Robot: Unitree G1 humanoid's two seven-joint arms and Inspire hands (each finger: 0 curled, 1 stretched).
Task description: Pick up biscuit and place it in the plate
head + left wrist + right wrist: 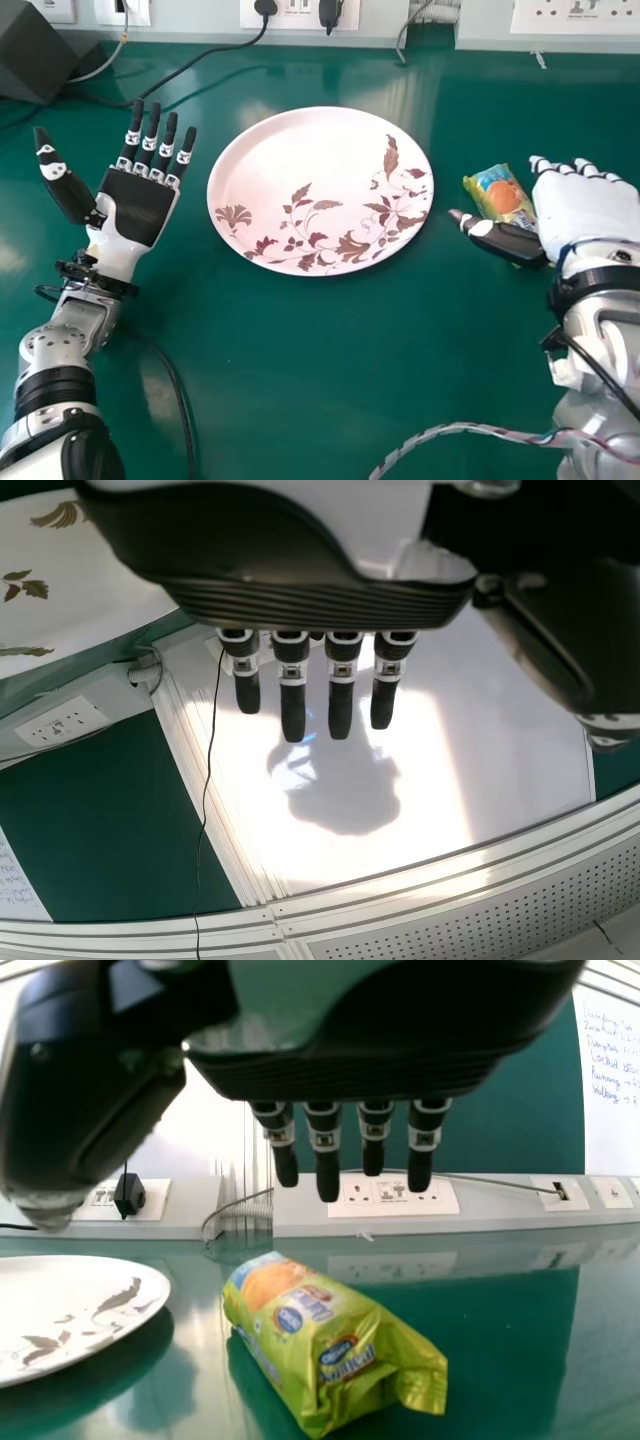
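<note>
Biscuit packet [503,192] lies at ten o'clock of robot's right hand [588,212], near thumb; fingers straight, spread (plate [290,150] farther out, nine o'clock).

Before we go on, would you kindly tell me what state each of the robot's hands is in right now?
Left hand: open, holding nothing.
Right hand: open beside the biscuit packet, not gripping it.
</note>
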